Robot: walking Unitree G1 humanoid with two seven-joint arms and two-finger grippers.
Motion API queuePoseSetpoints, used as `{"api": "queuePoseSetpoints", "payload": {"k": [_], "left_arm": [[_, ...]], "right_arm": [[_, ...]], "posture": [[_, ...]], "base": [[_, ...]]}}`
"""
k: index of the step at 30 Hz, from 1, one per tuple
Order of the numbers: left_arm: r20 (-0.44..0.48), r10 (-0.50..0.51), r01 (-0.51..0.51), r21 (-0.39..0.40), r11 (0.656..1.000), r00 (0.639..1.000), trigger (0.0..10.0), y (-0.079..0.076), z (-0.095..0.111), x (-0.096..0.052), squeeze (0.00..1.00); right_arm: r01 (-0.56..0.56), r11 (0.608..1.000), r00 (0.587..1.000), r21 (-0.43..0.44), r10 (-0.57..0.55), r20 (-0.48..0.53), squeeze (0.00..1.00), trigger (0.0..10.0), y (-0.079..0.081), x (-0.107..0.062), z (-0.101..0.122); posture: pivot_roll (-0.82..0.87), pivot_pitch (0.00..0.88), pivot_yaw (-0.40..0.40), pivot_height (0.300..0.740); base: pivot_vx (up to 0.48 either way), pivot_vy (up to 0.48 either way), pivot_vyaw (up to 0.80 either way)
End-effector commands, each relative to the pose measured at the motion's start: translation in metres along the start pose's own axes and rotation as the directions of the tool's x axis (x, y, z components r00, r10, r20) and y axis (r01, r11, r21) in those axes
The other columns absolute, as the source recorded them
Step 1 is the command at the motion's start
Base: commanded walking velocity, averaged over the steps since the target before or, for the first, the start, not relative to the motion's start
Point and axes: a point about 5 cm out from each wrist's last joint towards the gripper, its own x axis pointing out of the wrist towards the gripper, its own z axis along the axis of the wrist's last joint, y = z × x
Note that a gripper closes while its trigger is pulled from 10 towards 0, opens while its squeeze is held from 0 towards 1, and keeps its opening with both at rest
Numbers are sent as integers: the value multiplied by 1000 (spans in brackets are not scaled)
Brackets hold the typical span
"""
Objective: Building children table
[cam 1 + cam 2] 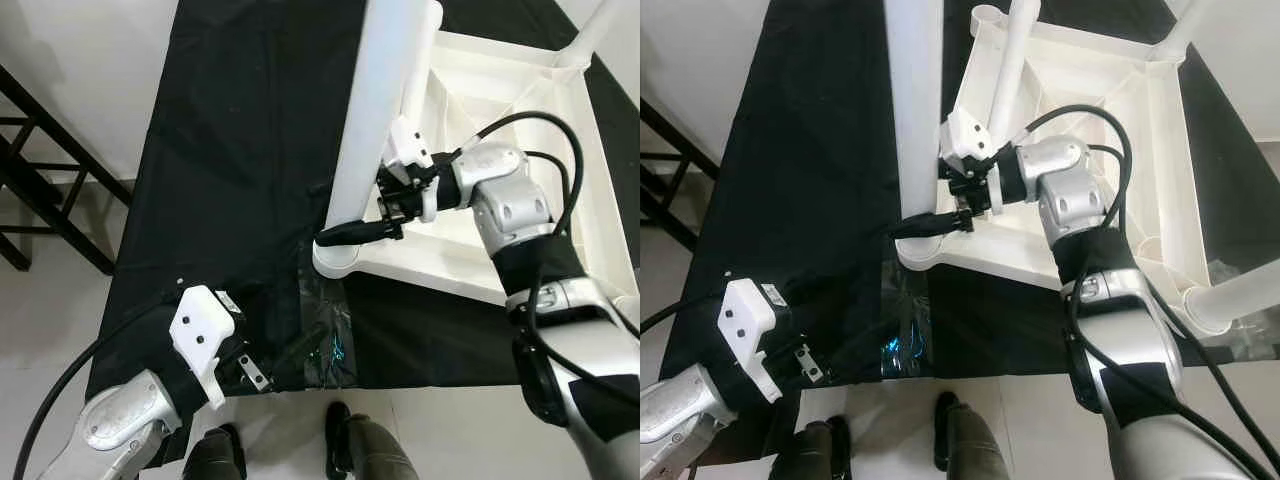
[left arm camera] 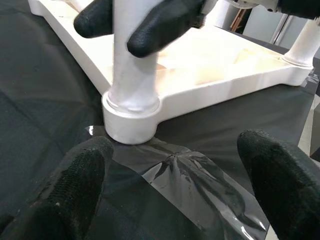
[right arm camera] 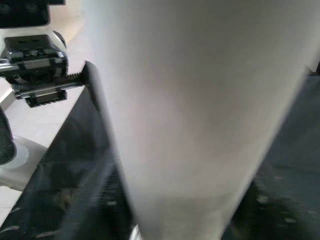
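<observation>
left wrist view: right gripper [image 2: 135, 22] clasps table leg [image 2: 132, 75].

White table top [image 1: 520, 130] upside down on black cloth, leg [image 1: 375, 120] upright in corner socket.

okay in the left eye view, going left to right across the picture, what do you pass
Black frame → left gripper → clear plastic wrap → white table leg → right gripper, jaws shut on that leg → upturned white tabletop.
</observation>
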Motion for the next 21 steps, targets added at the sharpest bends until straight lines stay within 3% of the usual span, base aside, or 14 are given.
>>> {"api": "queuePoseSetpoints", "payload": {"k": [1,2,12,16,18,19,20,21], "left_arm": [[-10,-11,11,-5,1000,1000,10000,-4,0,-2,0],[-10,-10,10,-4,1000,1000,10000,-4,0,-2,0],[-4,-6,6,-3,1000,1000,10000,-3,1,-1,0],[-3,-7,7,-5,1000,1000,10000,-3,0,-1,0],[-4,-6,6,-5,1000,1000,10000,-3,-1,-2,0],[-4,-6,6,-5,1000,1000,10000,-3,-1,-2,0],[-5,-4,4,-5,1000,1000,10000,-2,-1,-3,0],[-8,-3,3,-5,1000,1000,10000,0,-2,-3,0]], "right_arm": [[3,1000,1000,2,-3,-16,0,980,-1,-5,-3],[4,1000,1000,8,-4,-16,0,0,-2,-7,-3],[23,999,999,24,-24,40,0,0,3,-8,-14],[121,992,991,21,-121,50,0,0,16,6,-30],[319,942,945,104,-324,38,0,0,45,39,-54],[319,942,945,104,-324,38,0,0,45,39,-54],[514,843,856,156,-516,-35,0,0,60,60,-67],[684,698,728,213,-673,-134,0,0,86,75,-79]], "posture": [[175,315,-94,740],[175,314,-95,740],[162,308,-97,740],[132,303,-119,740],[128,304,-120,740],[128,304,-120,740],[119,309,-110,740],[109,304,-100,740]], "base": [[0,0,0],[0,0,0],[0,0,0],[0,0,0],[0,0,0],[0,0,0],[0,0,0],[0,0,0]]}}
